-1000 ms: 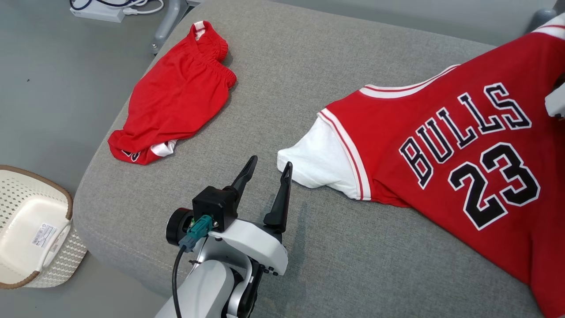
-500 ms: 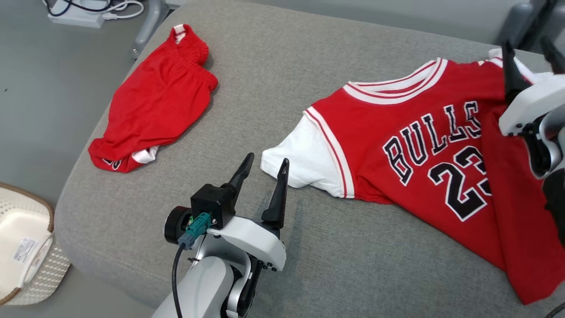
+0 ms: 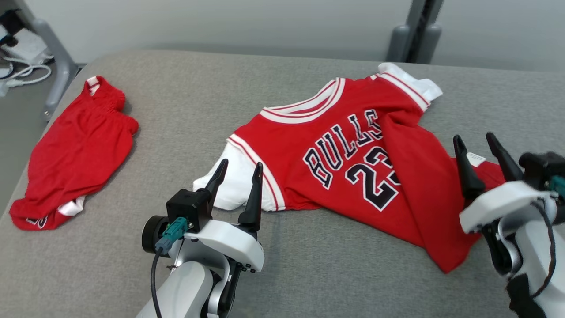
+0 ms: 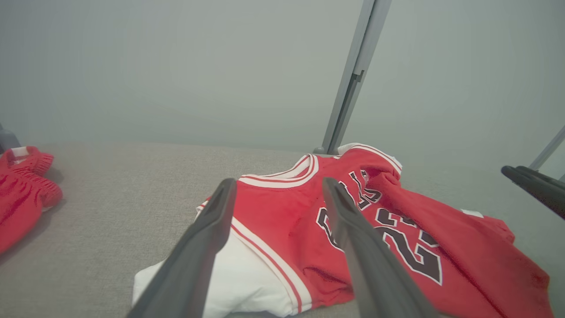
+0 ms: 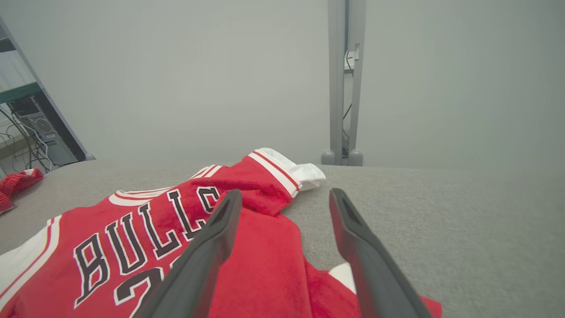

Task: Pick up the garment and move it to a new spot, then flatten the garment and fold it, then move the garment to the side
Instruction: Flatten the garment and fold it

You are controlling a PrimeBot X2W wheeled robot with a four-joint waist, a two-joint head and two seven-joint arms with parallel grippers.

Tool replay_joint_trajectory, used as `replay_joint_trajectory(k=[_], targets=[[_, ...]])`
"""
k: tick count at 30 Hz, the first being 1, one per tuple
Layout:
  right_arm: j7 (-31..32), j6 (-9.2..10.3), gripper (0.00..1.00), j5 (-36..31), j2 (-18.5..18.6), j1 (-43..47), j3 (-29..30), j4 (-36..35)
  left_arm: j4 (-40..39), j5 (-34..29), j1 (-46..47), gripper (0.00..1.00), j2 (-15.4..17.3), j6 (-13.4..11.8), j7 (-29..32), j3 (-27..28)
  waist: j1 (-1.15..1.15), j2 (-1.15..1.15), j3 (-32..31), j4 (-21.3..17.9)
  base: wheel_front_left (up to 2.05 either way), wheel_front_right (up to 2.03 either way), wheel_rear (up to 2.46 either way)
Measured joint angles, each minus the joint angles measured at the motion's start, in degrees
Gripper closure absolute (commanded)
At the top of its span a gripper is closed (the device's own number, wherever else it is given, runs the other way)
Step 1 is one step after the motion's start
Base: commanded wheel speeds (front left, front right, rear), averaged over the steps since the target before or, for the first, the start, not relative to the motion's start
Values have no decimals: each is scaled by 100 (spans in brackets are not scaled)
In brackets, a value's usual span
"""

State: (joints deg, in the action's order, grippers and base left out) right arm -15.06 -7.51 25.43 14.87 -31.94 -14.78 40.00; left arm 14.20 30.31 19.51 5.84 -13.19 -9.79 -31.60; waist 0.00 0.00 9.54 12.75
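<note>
A: How are the grippers seen?

B: In the head view the left gripper is placed at 7 o'clock. Its fingers are spread wide and nothing is held between them. The right gripper, at 4 o'clock, is spread just as wide and is likewise empty. The same open gap is shown in its wrist view.

A: What is found nearest to them?

B: The white sleeve of the jersey is framed by the left fingers, but whether it is touched cannot be told. The red hem and a small white tag are seen by the right fingers. No cloth is pinched there.

A: And where is the jersey laid?

B: It is spread at the centre of the grey cushion, front up, with its collar turned toward 12 o'clock. The side toward 3 o'clock is folded over, so part of the number is covered. The other sleeve is bunched at 1 o'clock.

A: What is seen further out?

B: Red shorts are crumpled at 9 o'clock, well apart from the jersey. A grey post is stood beyond the cushion at 1 o'clock, and cables are seen at 10 o'clock.
</note>
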Motion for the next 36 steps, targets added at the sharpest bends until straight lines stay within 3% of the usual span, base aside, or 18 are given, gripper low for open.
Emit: replay_joint_trajectory(k=[7, 16, 36], targets=[[-5, 1, 0, -335, -531, 1534, 592, -980, -81, 45, -128, 0, 94, -58, -2, 46, 0, 0, -307, -589, 0, 0, 0], [22, 1, 0, -394, -977, 2458, 659, -1094, -201, 104, -302, 0, 225, -109, 67, 62, 0, 0, -637, -932, 0, 0, 0], [82, 1, 0, -469, -1094, 2435, 13, -344, -379, 103, -376, 0, 349, -199, 155, -8, 0, 0, -502, -640, 0, 0, 0]])
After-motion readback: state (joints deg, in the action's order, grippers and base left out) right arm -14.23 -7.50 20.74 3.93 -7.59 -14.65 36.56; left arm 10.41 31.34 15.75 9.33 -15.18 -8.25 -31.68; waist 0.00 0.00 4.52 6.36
